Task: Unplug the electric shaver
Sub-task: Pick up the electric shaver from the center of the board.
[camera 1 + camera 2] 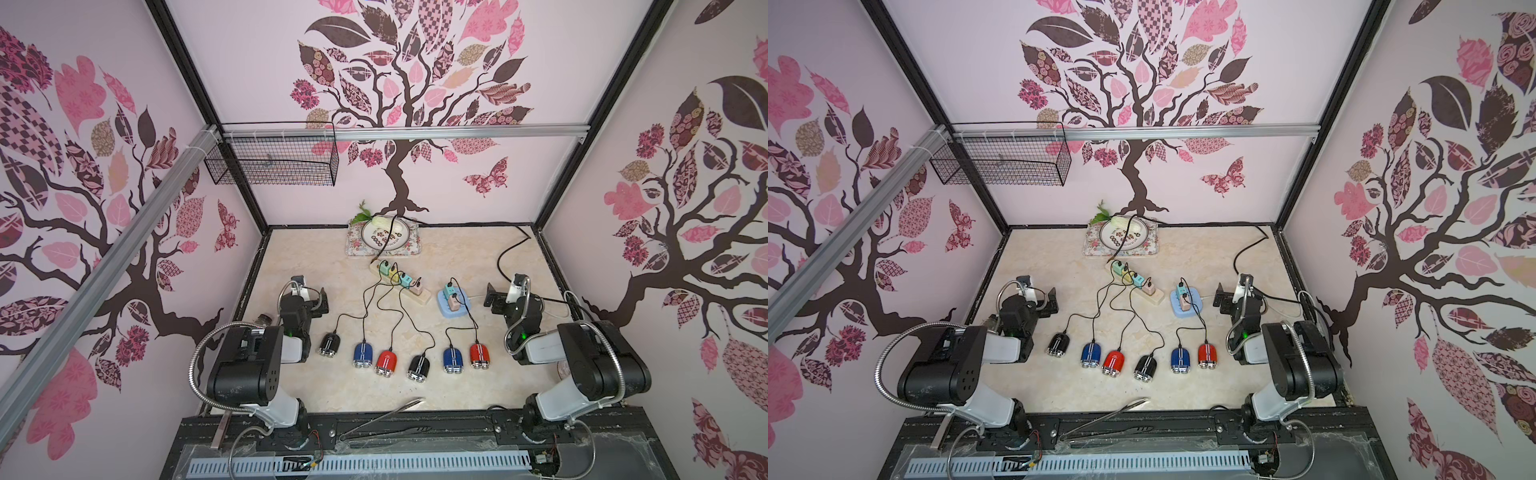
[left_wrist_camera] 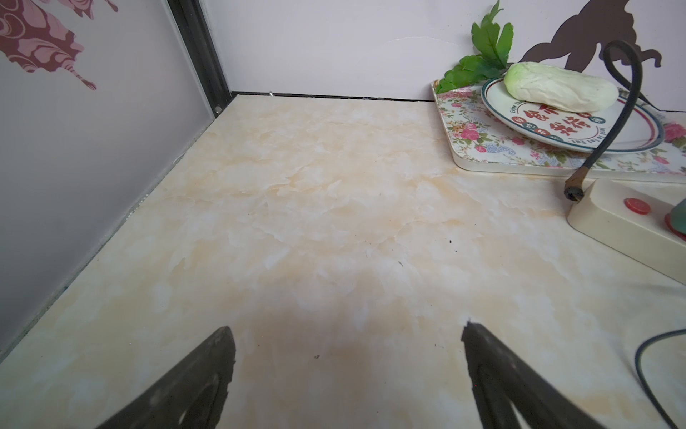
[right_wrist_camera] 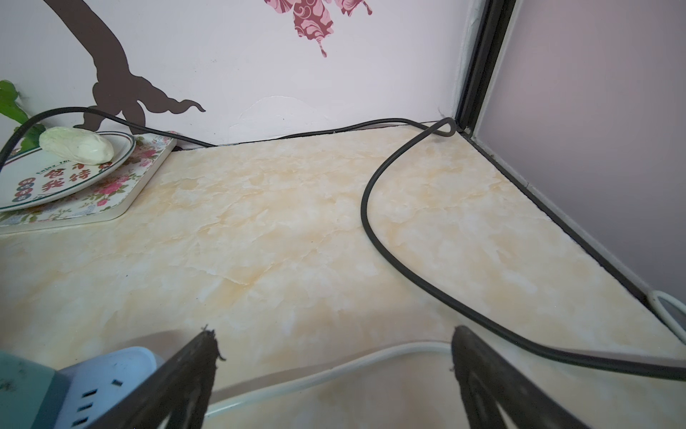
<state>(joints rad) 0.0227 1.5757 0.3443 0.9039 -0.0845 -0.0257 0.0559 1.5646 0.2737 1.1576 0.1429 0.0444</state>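
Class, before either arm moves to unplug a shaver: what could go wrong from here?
1. The thin black cords cross, so the wrong adapter might get pulled.
2. The beige power strip looks unfixed; a tug could lift or drag it.
3. The open right gripper is right by a white cable and may snag it.

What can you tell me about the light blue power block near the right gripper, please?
The light blue power block is a rounded square of smooth plastic lying flat on the marbled table. Socket slots show on it in the right wrist view. A teal adapter and a pinkish adapter stand plugged into it, and thin black cables run from them. A white cord leaves its side toward the open right gripper.
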